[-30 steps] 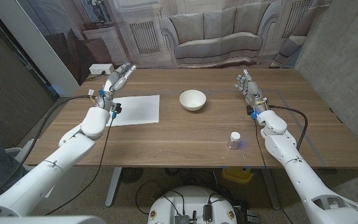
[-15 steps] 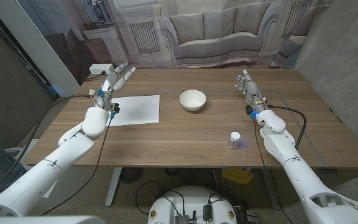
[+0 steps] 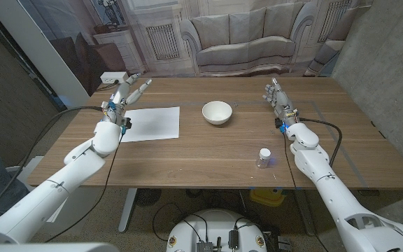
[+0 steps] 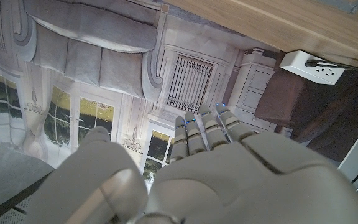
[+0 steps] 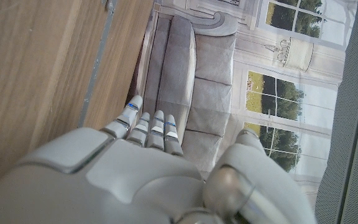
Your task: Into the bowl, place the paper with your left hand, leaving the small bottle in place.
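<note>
A white sheet of paper lies flat on the wooden table, left of a white bowl that stands near the middle. A small clear bottle with a white cap stands upright nearer the front, on the right. My left hand hovers open at the paper's far left corner, fingers stretched out and holding nothing. The same left hand shows its back in the left wrist view. My right hand is raised open at the right side, well behind the bottle; its back shows in the right wrist view.
A backdrop printed with a sofa and windows hangs behind the table's far edge. A white power strip sits on the table at the far left. A cable trails from my right wrist across the table's right part.
My left hand has drifted slightly left and away from the paper's corner. The right hand, paper, bowl and bottle have stayed put.
</note>
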{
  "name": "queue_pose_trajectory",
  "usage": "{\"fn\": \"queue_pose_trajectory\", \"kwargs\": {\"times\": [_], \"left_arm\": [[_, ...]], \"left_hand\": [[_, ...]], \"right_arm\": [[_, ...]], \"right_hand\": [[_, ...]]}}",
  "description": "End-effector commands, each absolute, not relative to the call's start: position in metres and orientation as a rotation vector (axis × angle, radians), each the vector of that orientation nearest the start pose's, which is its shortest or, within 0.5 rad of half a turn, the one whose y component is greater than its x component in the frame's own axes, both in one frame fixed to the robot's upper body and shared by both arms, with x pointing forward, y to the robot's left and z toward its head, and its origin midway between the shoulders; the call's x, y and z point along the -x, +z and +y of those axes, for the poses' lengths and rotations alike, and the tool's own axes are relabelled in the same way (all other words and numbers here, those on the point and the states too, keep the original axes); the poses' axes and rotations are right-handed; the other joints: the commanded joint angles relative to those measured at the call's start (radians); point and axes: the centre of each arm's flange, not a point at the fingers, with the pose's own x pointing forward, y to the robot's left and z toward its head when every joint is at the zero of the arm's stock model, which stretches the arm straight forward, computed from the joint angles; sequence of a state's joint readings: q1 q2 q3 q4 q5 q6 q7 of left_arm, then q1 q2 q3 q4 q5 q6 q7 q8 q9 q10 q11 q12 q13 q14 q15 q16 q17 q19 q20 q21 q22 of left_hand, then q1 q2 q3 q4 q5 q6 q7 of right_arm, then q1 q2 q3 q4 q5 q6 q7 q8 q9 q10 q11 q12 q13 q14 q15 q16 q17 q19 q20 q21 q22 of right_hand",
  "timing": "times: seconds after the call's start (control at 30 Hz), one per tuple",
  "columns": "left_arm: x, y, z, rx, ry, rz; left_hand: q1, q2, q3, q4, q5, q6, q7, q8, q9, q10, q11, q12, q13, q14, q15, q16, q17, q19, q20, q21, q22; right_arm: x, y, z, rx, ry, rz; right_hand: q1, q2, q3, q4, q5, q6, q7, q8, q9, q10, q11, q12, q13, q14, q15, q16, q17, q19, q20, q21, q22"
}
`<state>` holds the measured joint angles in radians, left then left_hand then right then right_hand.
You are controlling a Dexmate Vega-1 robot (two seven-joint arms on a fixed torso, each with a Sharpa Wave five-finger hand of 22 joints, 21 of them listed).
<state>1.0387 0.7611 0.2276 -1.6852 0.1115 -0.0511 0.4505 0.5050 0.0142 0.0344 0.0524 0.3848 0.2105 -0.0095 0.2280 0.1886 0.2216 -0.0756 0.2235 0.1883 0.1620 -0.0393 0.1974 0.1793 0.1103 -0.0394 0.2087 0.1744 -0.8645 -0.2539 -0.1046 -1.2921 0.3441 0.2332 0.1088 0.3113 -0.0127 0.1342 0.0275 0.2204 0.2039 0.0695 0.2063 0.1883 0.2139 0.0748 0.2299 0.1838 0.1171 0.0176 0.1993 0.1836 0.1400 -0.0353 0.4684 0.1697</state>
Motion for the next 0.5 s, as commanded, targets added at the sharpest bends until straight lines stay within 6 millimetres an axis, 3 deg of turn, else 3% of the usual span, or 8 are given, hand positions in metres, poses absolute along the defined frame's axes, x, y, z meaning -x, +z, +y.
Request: {"fn": "queue_pose_trajectory", "kwargs": {"times": [0.03, 0.5], "left_arm": [[-0.5612, 0.0215, 0.3572, -0.894, 0.438, -0.730], [-0.5628, 0.0199, 0.3541, -0.963, 0.468, -0.690]], "left_hand": [[0.010, -0.002, 0.001, -0.005, 0.006, 0.013, 0.001, 0.006, 0.002, 0.012, -0.002, 0.006, 0.004, 0.014, -0.023, 0.008, 0.004, 0.007, -0.037, 0.000, 0.002], [0.018, 0.002, 0.000, -0.007, 0.009, 0.022, -0.005, 0.004, 0.002, 0.021, -0.005, 0.004, 0.004, 0.022, -0.027, 0.007, 0.004, 0.009, -0.037, -0.002, 0.002]], "right_arm": [[-0.6580, -0.0140, -0.2792, -0.035, 0.147, -0.645], [-0.6564, -0.0146, -0.2834, -0.033, 0.141, -0.637]], "right_hand": [[0.002, 0.008, 0.000, -0.004, -0.001, 0.008, 0.000, -0.001, 0.002, 0.010, 0.003, 0.003, 0.005, 0.008, 0.003, -0.001, 0.002, 0.012, -0.041, -0.007, 0.005], [0.001, 0.008, -0.001, -0.005, -0.002, 0.008, 0.000, -0.002, 0.002, 0.012, 0.004, 0.002, 0.005, 0.008, 0.003, -0.002, 0.002, 0.014, -0.040, -0.012, 0.005]]}}
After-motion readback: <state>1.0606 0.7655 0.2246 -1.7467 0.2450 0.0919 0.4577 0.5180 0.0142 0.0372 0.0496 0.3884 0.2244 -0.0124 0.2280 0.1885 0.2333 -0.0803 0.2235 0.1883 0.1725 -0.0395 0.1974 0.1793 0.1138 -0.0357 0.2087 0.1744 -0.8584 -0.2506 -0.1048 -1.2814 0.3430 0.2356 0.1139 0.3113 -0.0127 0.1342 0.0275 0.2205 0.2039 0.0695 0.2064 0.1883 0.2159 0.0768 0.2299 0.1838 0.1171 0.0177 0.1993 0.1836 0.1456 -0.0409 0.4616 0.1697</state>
